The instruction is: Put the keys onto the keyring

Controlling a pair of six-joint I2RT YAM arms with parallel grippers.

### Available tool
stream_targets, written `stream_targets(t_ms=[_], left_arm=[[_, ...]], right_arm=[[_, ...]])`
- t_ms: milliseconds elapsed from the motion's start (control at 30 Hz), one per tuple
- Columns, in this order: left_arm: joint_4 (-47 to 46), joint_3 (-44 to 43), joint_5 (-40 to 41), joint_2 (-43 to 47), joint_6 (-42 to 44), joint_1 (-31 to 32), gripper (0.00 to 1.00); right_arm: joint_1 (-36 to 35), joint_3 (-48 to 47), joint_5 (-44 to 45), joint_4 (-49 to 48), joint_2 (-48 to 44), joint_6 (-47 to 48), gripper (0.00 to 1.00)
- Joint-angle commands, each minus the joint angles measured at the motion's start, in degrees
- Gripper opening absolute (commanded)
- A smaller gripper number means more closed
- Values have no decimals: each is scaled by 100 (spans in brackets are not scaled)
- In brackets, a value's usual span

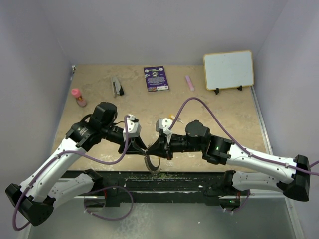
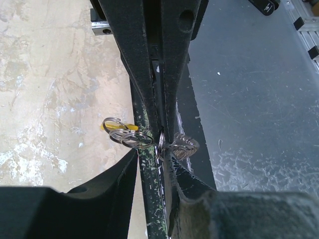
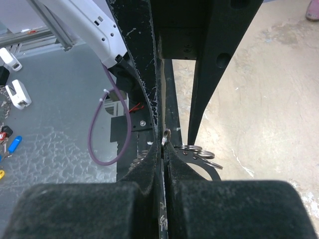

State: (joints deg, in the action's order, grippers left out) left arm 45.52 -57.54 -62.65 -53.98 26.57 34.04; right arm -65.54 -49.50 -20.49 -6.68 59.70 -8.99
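top view, claws: my left claw and my right claw meet tip to tip over the near edge of the table.
top view, keyring: the keyring hangs just under both tips as a beaded loop.
top view, keys: too small for me to pick out.
left wrist, left claw: my fingers stand a narrow gap apart on either side of the right claw's tips. I cannot tell whether they press on anything.
left wrist, keys: the keys show a yellow head behind a cluster of small rings, which touches one of my fingertips.
left wrist, keyring: its ridged arc lies against my other fingertip.
right wrist, right claw: my fingers are pressed together, nipping a split ring edge-on at the very tips.
right wrist, keys: their small rings sit just beside those tips, over the table.
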Motion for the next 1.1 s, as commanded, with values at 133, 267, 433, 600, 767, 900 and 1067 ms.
stream_targets(t_ms=[133, 267, 433, 600, 767, 900, 1067], left_arm=[[-207, -275, -269, -9, -19, 107, 32], [-223, -271, -307, -27, -37, 120, 29], [-270, -215, -268, 6, -44, 124, 5], [-301, -221, -226, 28, -55, 129, 4], [-322, -188, -113, 28, -27, 129, 4], [-121, -216, 246, 103, 319, 129, 4], [279, -202, 788, 232, 911, 142, 4]], right_arm=[[-45, -446, 28, -217, 121, 83, 0], [-63, -462, 54, -197, 190, 83, 0], [-68, -467, 71, -220, 200, 78, 0], [-78, -466, 139, -181, 200, 73, 0], [-78, -434, 224, -202, 151, 52, 0], [-80, -316, 1031, -127, -202, 33, 17], [-76, -280, 2436, 404, -772, -87, 51]])
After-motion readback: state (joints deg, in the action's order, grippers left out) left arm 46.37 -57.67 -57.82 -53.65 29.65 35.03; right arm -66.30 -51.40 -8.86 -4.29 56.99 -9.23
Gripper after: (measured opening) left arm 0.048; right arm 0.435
